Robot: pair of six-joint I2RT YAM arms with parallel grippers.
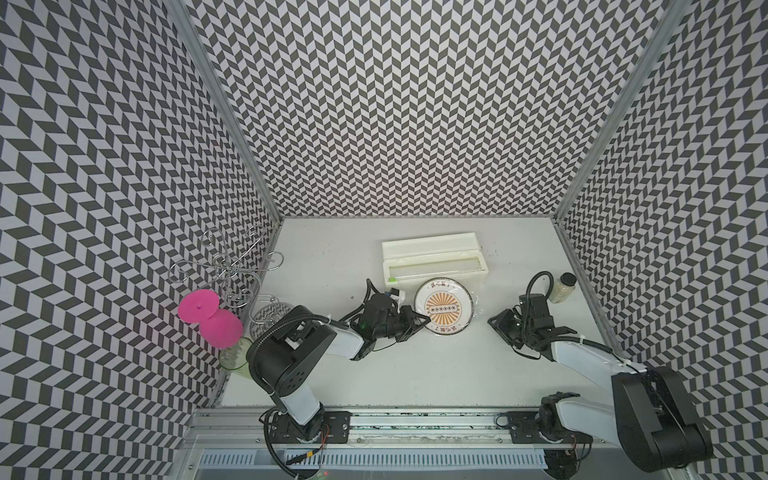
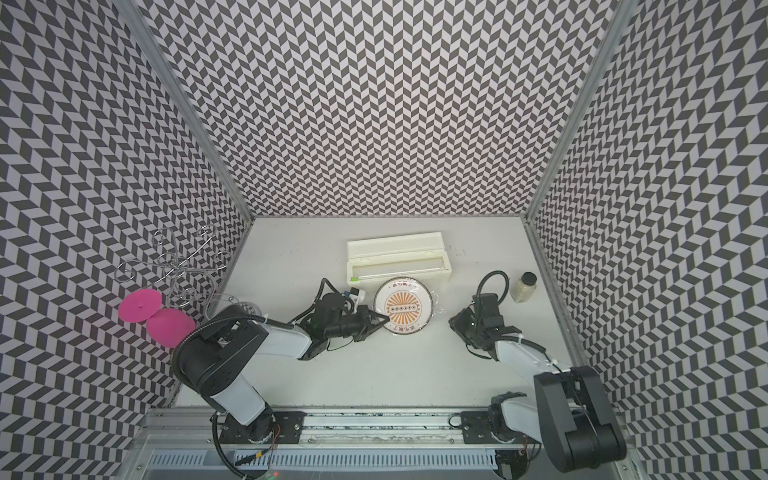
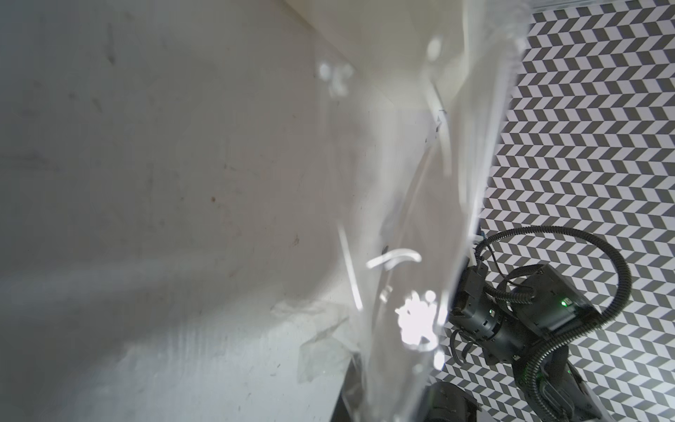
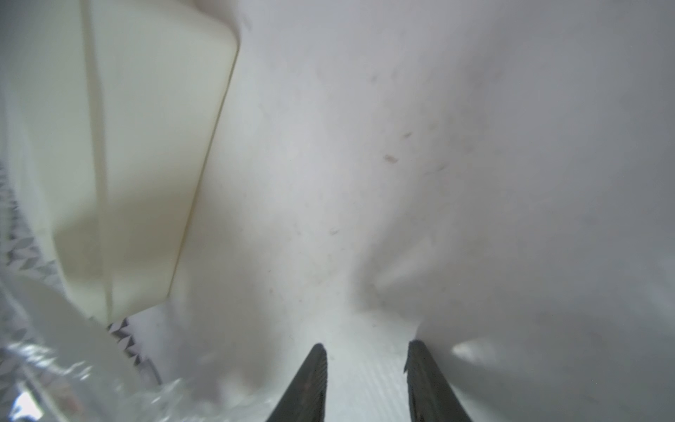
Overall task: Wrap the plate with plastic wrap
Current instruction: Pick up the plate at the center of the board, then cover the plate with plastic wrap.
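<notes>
The plate, white with an orange sunburst centre, is held up off the table by my left gripper in front of the cream box. Plastic wrap lies over it and crinkles past its right rim. My left gripper sits at the plate's left rim. In the left wrist view the glossy plastic wrap stretches up from the jaws and hides the fingers; the gripper is shut on it. My right gripper stands apart to the plate's right. Its jaws are open over bare table with nothing between them.
A small jar stands behind the right arm. At the left wall are a wire rack, two pink discs, a patterned glass disc and a green cup. Patterned walls close three sides.
</notes>
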